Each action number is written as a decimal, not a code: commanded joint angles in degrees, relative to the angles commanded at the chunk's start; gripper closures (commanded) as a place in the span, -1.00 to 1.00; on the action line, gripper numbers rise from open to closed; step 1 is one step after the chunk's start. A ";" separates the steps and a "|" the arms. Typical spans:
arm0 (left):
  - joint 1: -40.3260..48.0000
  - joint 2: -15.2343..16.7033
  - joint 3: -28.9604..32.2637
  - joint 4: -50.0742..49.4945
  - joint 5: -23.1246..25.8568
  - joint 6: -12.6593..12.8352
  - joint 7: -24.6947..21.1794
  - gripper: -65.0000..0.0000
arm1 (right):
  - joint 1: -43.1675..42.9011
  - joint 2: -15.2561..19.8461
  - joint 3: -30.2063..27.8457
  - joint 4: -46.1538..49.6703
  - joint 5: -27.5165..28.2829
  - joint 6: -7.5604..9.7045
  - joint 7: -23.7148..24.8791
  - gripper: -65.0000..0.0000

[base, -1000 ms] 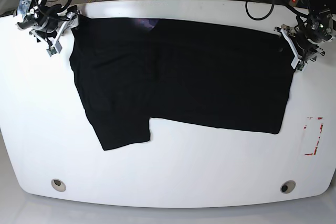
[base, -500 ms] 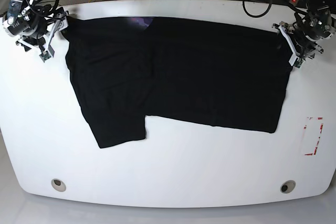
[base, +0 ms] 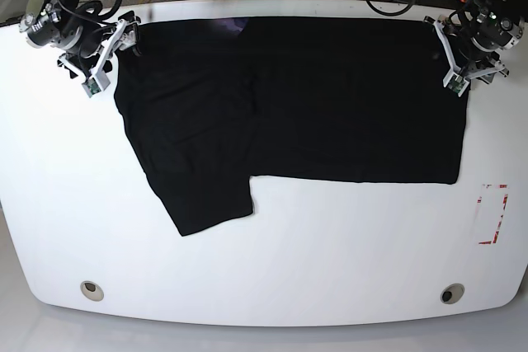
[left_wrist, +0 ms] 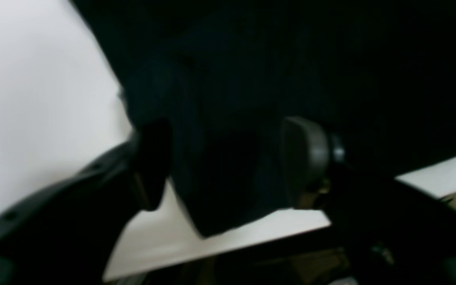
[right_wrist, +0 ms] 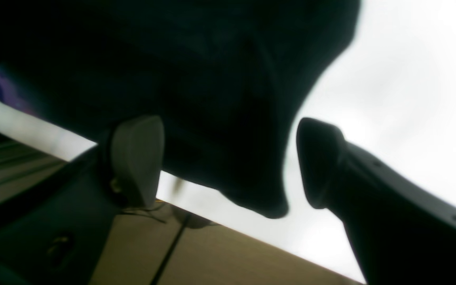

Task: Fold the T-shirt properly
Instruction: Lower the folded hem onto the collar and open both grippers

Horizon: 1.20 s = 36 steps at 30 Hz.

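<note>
The shirt (base: 330, 100) lies flat, black side up, across the far half of the table (base: 272, 269), with one sleeve reaching toward 7 o'clock in the base view and a sliver of purple print showing at its far edge. The right gripper (base: 106, 53) sits at the shirt's 10 o'clock corner; its wrist view shows both fingers (right_wrist: 137, 158) spread apart, a drooping point of cloth between them but not pinched. The left gripper (base: 456, 59) sits at the 2 o'clock corner; its wrist view shows its fingers (left_wrist: 305, 158) parted too, with a fold of black cloth lying loose in the gap. Red-and-white tape (base: 493, 214) marks the table at 4 o'clock.
</note>
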<state>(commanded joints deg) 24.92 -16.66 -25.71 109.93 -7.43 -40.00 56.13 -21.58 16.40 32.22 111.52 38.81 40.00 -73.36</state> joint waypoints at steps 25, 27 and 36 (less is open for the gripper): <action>5.54 4.31 -1.93 -1.85 0.09 0.00 0.00 -0.37 | -1.67 3.52 -2.55 -7.74 -4.57 0.00 2.90 -0.54; 5.27 4.48 -3.34 -0.62 0.09 0.00 0.00 -0.38 | -1.58 3.60 -2.55 -5.10 -4.57 0.00 2.90 -0.54; -2.46 6.15 -7.03 1.76 0.18 0.00 1.93 -0.39 | 6.59 3.87 -2.73 -0.88 -6.33 0.00 2.81 -0.54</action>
<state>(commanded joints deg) 22.46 -10.51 -32.75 111.69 -7.25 -40.00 58.07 -14.99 20.26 29.49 110.64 32.48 40.00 -70.55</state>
